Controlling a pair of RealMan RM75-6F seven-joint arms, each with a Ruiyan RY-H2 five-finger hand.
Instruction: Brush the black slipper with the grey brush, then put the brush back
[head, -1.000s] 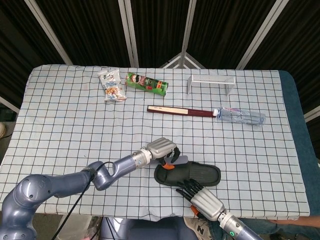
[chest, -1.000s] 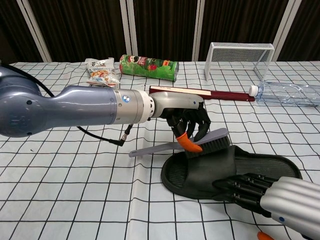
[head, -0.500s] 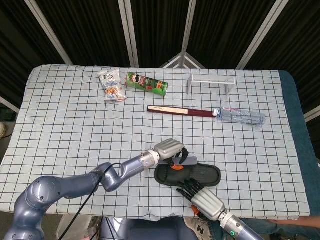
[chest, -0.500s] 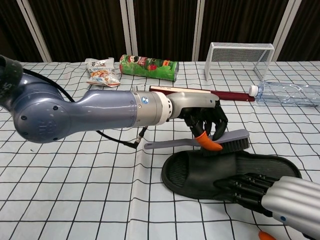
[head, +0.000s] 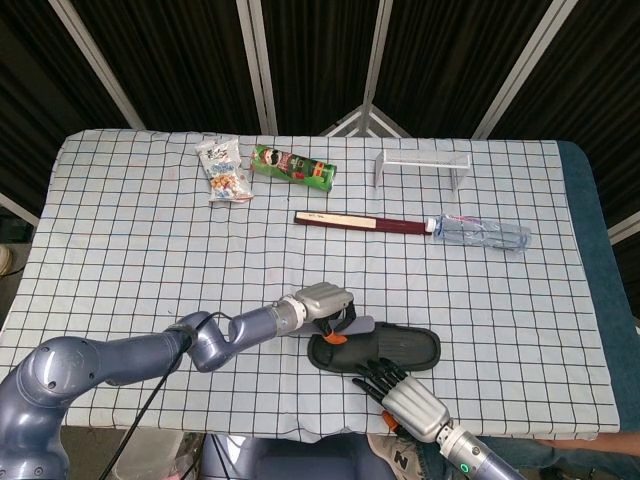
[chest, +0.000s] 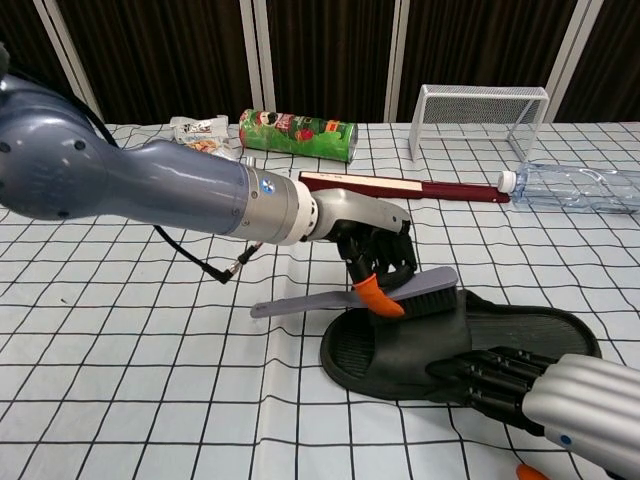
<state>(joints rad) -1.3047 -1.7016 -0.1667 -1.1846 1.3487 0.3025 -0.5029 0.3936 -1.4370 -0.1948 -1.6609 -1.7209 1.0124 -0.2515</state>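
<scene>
The black slipper (chest: 520, 333) lies flat near the table's front edge, seen too in the head view as the slipper (head: 400, 349). My left hand (chest: 375, 255) grips the grey brush (chest: 400, 291) by its head, with the bristles down on the slipper's strap at its left end. In the head view the left hand (head: 322, 303) sits at the slipper's left end, over the brush (head: 353, 326). My right hand (chest: 545, 392) presses its fingers on the slipper's near edge, and the head view shows the right hand (head: 405, 396) at the front rim.
A dark red flat box (head: 365, 223), a clear bottle (head: 480, 233), a white wire rack (head: 423, 165), a green can (head: 292, 166) and a snack bag (head: 224, 172) lie farther back. The checked cloth's front edge (head: 250, 425) runs just below the slipper.
The left hand swept the brush right along the slipper, then back left to its left end. The right hand stays pressed on the slipper.
</scene>
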